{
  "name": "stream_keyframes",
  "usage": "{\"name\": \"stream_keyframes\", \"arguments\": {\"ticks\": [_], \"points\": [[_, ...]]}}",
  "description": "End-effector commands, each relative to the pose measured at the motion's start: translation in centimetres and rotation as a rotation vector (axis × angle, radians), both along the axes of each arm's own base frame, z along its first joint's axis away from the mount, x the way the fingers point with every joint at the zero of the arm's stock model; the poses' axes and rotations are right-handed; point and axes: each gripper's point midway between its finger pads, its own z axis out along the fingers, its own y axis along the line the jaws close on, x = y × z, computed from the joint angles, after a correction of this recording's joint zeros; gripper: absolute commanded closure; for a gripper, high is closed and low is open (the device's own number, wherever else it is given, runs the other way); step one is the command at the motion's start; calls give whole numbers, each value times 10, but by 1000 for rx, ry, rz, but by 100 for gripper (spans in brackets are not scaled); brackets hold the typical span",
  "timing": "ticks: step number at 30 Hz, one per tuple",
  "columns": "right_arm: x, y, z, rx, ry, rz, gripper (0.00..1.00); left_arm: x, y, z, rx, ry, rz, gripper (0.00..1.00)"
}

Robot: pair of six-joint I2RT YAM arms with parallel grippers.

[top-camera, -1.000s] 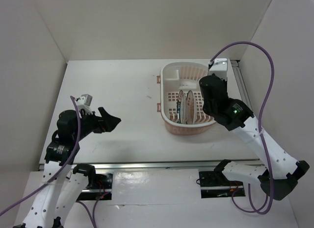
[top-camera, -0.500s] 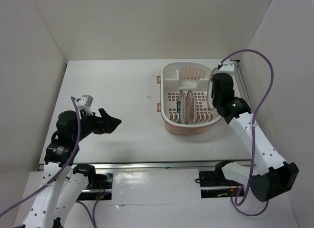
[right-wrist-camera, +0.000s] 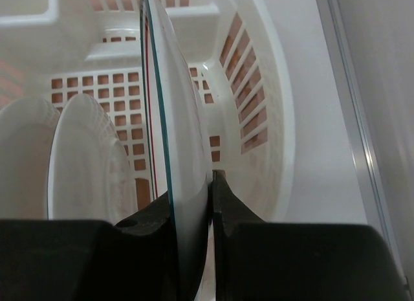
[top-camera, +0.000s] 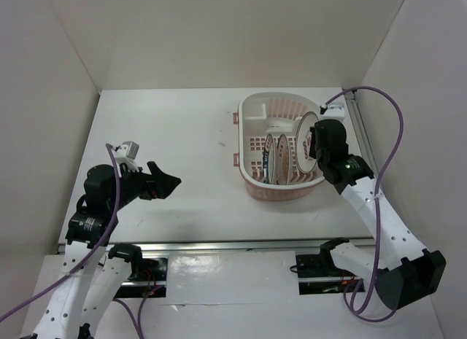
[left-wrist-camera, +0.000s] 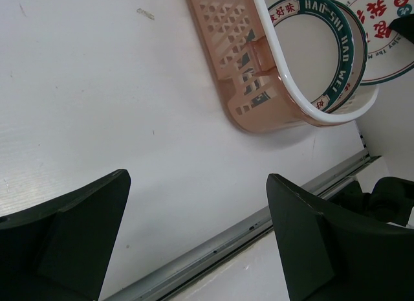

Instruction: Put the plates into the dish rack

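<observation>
Jaws, right arm [top-camera: 368, 204], pinch plate [top-camera: 304, 139] over dish rack [top-camera: 252, 106].

Dish rack [top-camera: 255, 145] on bench [top-camera: 175, 135], right-rear. Two plates [top-camera: 271, 159] upright inside; third plate [top-camera: 303, 145] just right of them.

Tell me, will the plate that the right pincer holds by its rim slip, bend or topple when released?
Probably stiff: the plate shows no bend, though the right pincer pinches only its rim. Its glossy face looks smooth, so it may slip. Upright on edge over the dish rack, it could tip unless it leans on the neighbouring plates.
</observation>
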Motion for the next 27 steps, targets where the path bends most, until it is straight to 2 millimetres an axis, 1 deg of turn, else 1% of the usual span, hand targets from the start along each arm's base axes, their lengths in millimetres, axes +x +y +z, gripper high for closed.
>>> {"name": "stream_keyframes", "arguments": {"ticks": [1, 3, 5, 6, 7, 8, 9, 11, 14, 15, 16, 18, 19, 22, 23, 24, 25, 27], "points": [[-1, 3, 16, 22, -80, 0, 100, 1, -1, 20, 8, -76, -16, 0], [-3, 1, 12, 12, -64, -8, 100, -1, -1, 22, 7, -85, -16, 0], [-1, 6, 7, -1, -46, 1, 100, -1, -1, 22, 7, -85, -16, 0], [-1, 4, 7, -8, -48, -12, 100, -1, -1, 22, 7, -85, -16, 0], [-2, 8, 3, -14, -32, 0, 100, -1, -2, 22, 4, -85, -24, 0], [-2, 5, 3, -20, -34, -12, 100, -1, -2, 22, 4, -85, -24, 0], [-2, 8, -3, -27, -17, -3, 100, -1, -2, 22, 4, -85, -24, 0], [-2, 7, -3, -24, -20, -16, 100, -1, -2, 22, 4, -85, -24, 0], [0, 4, -13, -39, 5, -38, 100, 0, -2, 20, 12, -81, -27, 0], [1, 8, -17, -45, 18, -29, 100, 0, -2, 20, 13, -81, -27, 0], [0, 6, -21, -50, 34, -40, 100, -1, -2, 22, 11, -90, -27, 0], [0, 5, -21, -55, 32, -49, 100, -1, -2, 22, 11, -90, -27, 0], [-2, 4, -25, -59, 41, -49, 100, -3, -1, 24, 10, -99, -27, 0], [-1, 6, -26, -47, 41, -46, 100, -3, -1, 24, 10, -99, -27, 0], [-2, 6, -33, -55, 59, -45, 100, -3, -1, 24, 10, -99, -27, 0], [-2, 6, -33, -55, 60, -45, 100, -3, -1, 24, 10, -99, -27, 0], [-3, 7, -38, -45, 69, -41, 100, -3, -1, 24, 10, -99, -27, 0], [-3, 7, -38, -44, 70, -41, 100, -3, -1, 24, 10, -99, -27, 0]]}}
